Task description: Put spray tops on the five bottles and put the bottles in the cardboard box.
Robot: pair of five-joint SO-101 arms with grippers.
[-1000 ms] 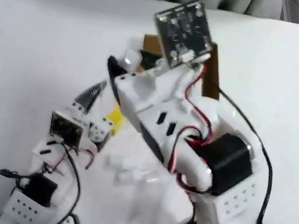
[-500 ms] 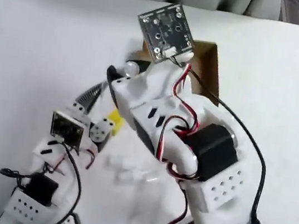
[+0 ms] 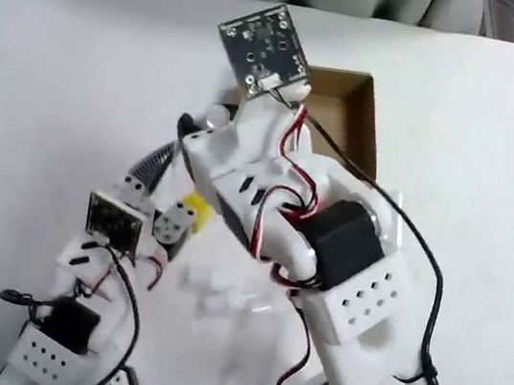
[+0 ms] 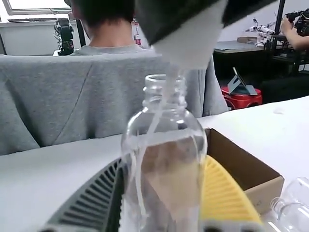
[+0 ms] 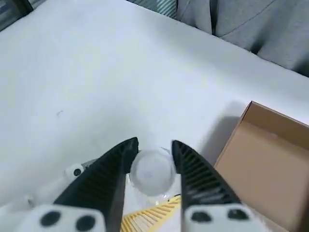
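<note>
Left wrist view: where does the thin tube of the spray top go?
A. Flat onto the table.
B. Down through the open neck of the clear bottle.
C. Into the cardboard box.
B: the tube hangs from the spray top and passes through the open neck into the bottle, which stands upright.

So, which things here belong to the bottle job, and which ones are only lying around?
For the job:
bottle, held in the left claw
spray top, held in the right claw
cardboard box
second bottle, near the box

Just around:
grey cloth in the background
red tub farther back
</note>
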